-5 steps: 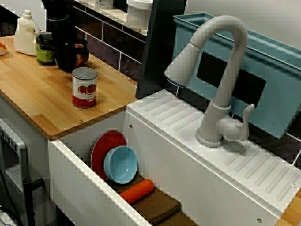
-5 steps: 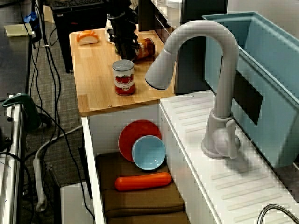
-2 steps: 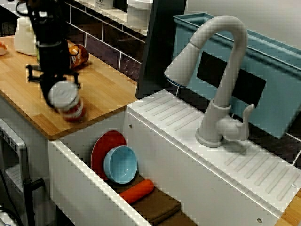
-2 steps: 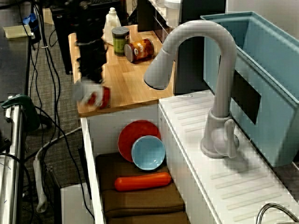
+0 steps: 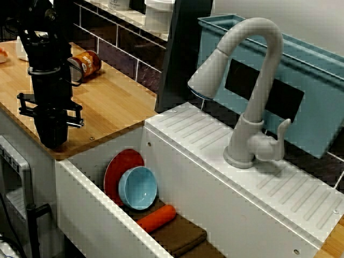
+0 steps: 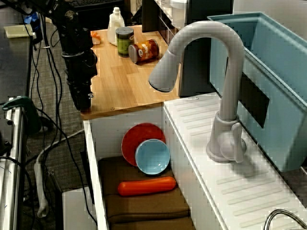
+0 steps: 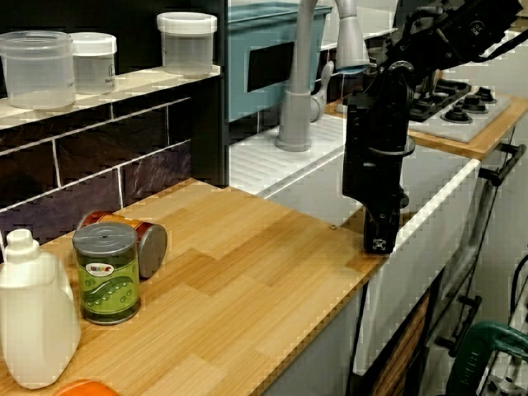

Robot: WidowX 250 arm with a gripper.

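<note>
The gripper [image 5: 52, 141] is hanging tip-down over the tabletop's [image 5: 115, 105] front edge, near the corner by the sink [image 5: 88, 201]. Its fingers are reading as one dark block, so I cannot tell whether they are spread or pressed together. The tipped can [image 5: 86, 62] is lying well apart at the back edge, beside an upright green-labelled can [image 7: 106, 272].

Even indoor light from above, soft shadows, sharp focus, slight jagged pixel edges.

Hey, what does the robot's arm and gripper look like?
The arm is all black, built of chunky rounded segments with a thin pale ring at one joint. The gripper is a narrow black block with small white marks near its tip.
</note>
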